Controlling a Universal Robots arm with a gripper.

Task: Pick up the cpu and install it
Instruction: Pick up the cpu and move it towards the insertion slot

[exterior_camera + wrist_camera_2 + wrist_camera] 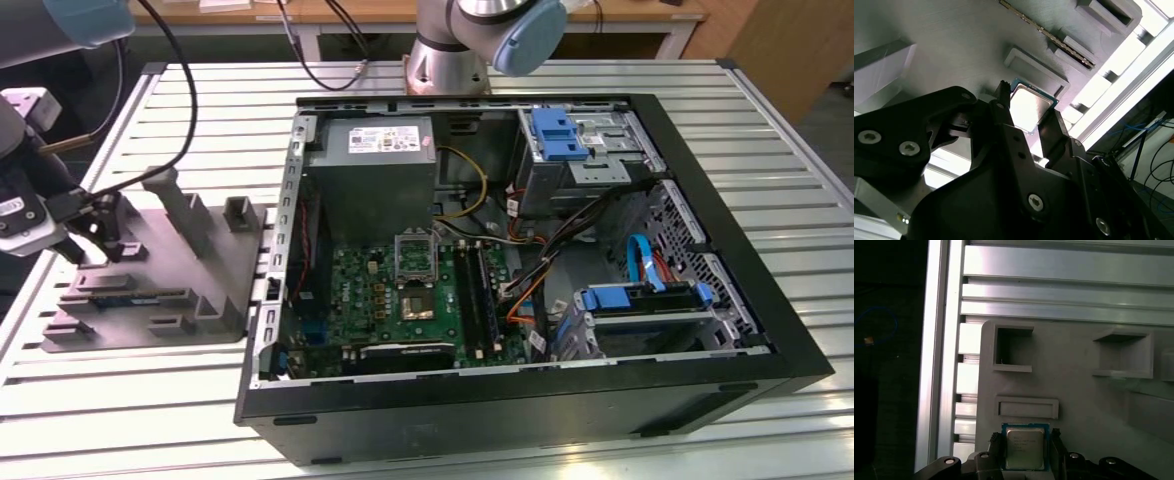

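Cpu gripped between the fingers, just above the fixture.

The cpu point(1025, 449) is noted as a thin, flat square with a pale, brushed silver-grey metal lid and a narrow green-blue border. In both wrist views it is seen set between the two black, matt fingers point(1050, 131) of the gripper point(1025, 444), which are closed in against its two opposite edges; the lid itself is left uncovered. Directly ahead of the fingertips, a low rectangular raised frame is found on the grey-purple fixture point(1079, 405), whose surface is finely ridged and moulded with square pockets. The fixture is carried on a table point(1054, 270) of ribbed aluminium slats.
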